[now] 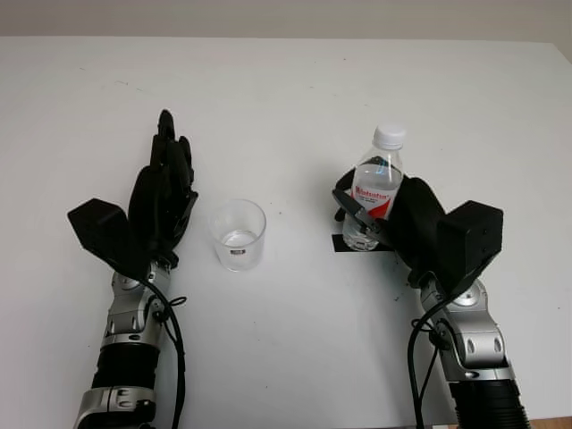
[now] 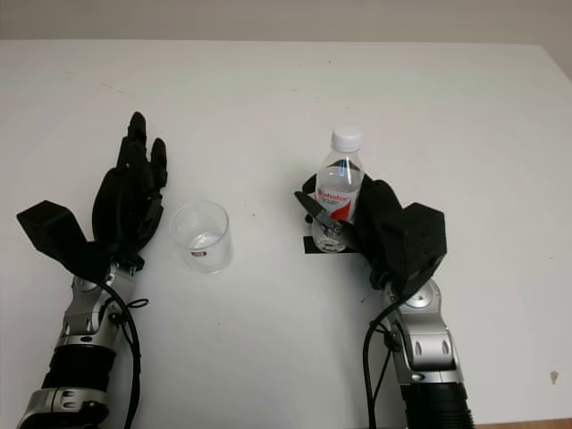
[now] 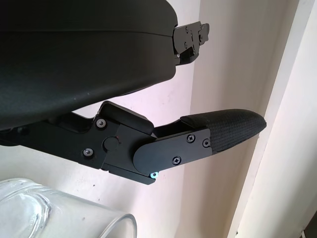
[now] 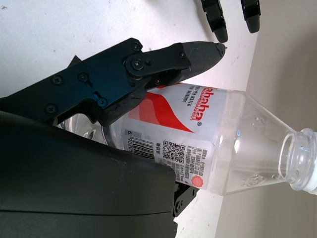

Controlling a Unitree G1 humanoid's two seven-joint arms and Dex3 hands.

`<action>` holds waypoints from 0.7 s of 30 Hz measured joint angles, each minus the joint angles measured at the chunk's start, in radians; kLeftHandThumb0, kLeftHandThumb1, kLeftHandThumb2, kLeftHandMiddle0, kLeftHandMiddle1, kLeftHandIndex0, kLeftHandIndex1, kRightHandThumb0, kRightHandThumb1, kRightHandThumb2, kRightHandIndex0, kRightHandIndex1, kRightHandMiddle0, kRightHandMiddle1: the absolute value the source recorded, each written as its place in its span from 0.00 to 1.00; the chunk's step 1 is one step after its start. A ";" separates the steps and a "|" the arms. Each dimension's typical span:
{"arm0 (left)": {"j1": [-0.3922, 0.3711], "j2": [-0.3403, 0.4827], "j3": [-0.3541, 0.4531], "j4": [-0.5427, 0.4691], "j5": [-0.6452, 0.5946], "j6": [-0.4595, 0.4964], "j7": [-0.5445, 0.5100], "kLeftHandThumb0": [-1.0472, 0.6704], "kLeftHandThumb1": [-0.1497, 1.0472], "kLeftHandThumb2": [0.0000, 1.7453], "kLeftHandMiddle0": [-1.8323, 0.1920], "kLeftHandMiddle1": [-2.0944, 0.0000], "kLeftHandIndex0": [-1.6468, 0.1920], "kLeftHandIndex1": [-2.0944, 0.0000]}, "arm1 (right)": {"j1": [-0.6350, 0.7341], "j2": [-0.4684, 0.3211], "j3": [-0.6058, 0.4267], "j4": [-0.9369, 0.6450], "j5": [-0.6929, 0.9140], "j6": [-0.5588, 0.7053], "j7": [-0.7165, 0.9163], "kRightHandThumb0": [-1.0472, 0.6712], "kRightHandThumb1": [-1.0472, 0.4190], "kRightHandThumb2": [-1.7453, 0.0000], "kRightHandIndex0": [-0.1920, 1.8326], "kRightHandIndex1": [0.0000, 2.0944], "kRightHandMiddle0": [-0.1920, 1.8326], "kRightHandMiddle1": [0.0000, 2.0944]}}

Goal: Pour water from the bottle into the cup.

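The right hand is gripping the bottle, fingers wrapped round its labelled lower body. The bottle is standing upright, its long axis vertical and its white cap on top, with its base on or just above a dark marker patch on the worktop; contact there cannot be confirmed.

The cup is inboard of the right hand, toward the robot's left side, near it but with bare worktop between the two. It is standing upright, mouth open, clear glass, with what appears to be a little water at the bottom.

The left hand is sitting just beside the cup on the cup's far side from the bottle, holding nothing, open, and not touching the glass. It is the nearer hand to the cup; the right hand is the one carrying the load.

In my judgement the coming move is the right hand opening to let go of the bottle where it is. The cap appears to be in place, which would block any pour.

The worktop is plain white and flat, with a pale wall behind its far edge.
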 measured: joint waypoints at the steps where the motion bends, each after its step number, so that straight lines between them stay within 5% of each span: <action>1: 0.000 0.000 0.001 0.000 0.000 0.000 0.000 0.13 1.00 0.40 1.00 0.98 1.00 1.00 | 0.000 0.001 0.000 0.000 0.000 0.000 -0.001 0.38 0.00 0.75 0.73 1.00 0.59 1.00; 10: 0.000 0.005 0.006 0.000 0.001 0.005 0.000 0.13 1.00 0.39 1.00 0.98 1.00 1.00 | 0.001 0.020 0.001 0.002 -0.006 -0.005 -0.008 0.34 0.00 0.84 0.69 1.00 0.54 1.00; 13: 0.000 0.014 0.008 0.000 0.000 0.005 -0.011 0.13 1.00 0.39 1.00 0.98 1.00 1.00 | 0.007 0.024 0.001 0.004 -0.004 -0.016 -0.006 0.29 0.03 0.95 0.52 1.00 0.33 1.00; 16: 0.000 0.017 0.010 0.000 -0.001 0.005 -0.013 0.13 1.00 0.39 1.00 0.98 1.00 1.00 | 0.016 0.032 -0.003 0.023 0.022 -0.053 0.016 0.29 0.08 0.97 0.24 0.98 0.17 0.93; 18: 0.000 0.017 0.010 0.000 -0.001 0.005 -0.013 0.13 1.00 0.39 1.00 0.98 1.00 1.00 | 0.026 0.032 -0.004 0.027 0.026 -0.075 0.036 0.27 0.11 0.97 0.06 0.85 0.07 0.83; 21: 0.000 0.017 0.010 0.000 -0.003 0.006 -0.013 0.13 1.00 0.39 1.00 0.98 1.00 1.00 | 0.043 0.019 -0.002 0.027 0.022 -0.082 0.068 0.23 0.13 0.97 0.01 0.57 0.01 0.62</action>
